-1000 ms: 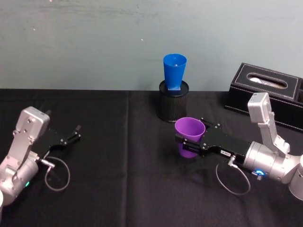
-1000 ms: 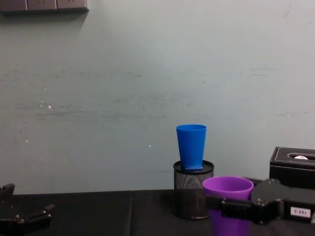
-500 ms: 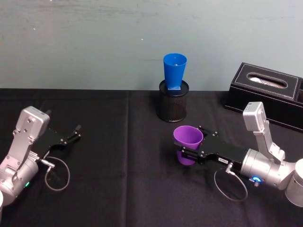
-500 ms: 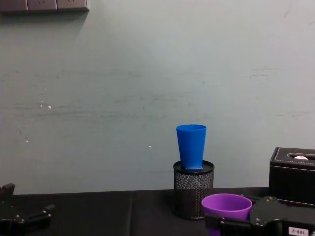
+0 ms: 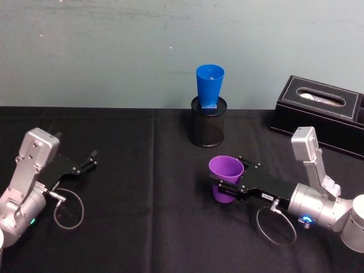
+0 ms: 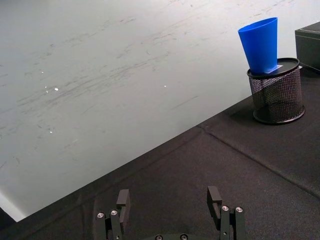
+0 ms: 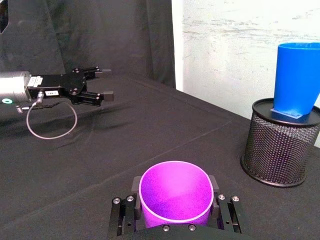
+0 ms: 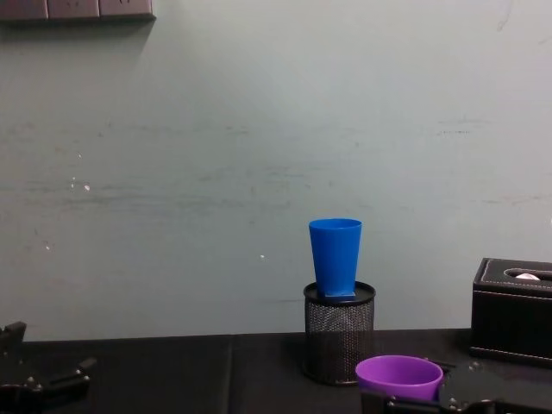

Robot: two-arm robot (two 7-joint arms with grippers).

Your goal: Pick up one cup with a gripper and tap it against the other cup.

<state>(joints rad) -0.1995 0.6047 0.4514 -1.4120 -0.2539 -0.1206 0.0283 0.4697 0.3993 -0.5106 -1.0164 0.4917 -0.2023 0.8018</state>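
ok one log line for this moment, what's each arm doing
right gripper: shut on purple cup, low over table | blue cup: upright on mesh holder, untouched | left gripper: open, idle

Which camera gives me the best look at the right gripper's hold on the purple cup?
The right wrist view: the right gripper has a finger on each side of the purple cup. The head view shows the grip side-on; the chest view shows just the cup's rim.

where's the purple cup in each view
Head view: purple cup right of centre, clamped in the right gripper.
Chest view: bottom edge, right of centre.
Right wrist view: bottom centre.
Left wrist view: absent.
Shared landmark: blue cup atop the mesh holder.
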